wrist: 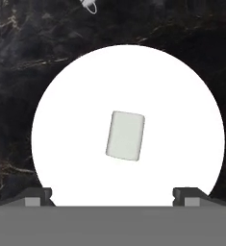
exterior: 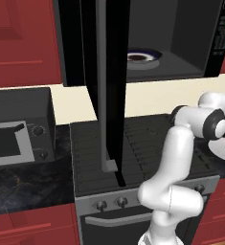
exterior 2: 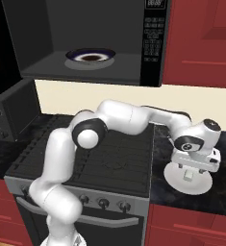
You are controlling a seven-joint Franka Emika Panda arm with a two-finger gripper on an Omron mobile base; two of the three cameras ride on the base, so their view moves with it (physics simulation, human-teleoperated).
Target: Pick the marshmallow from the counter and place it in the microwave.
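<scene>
Marshmallow point(wrist: 126, 135) sits mid-frame in the hand view, on a white plate point(wrist: 66, 120) over the dark counter point(wrist: 28, 57). It is likely light, soft and squashy — grip gently across its short sides. Gripper point(wrist: 114, 196) hovers above with jaws spread wide, holding nothing.

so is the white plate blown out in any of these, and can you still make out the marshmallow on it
Hand view: the plate is flat, pure white with no shading, but the greyer marshmallow stands out sharply. Right base view: the plate shows soft shading and the gripper hides only its back edge, leaving the marshmallow in view.
</scene>
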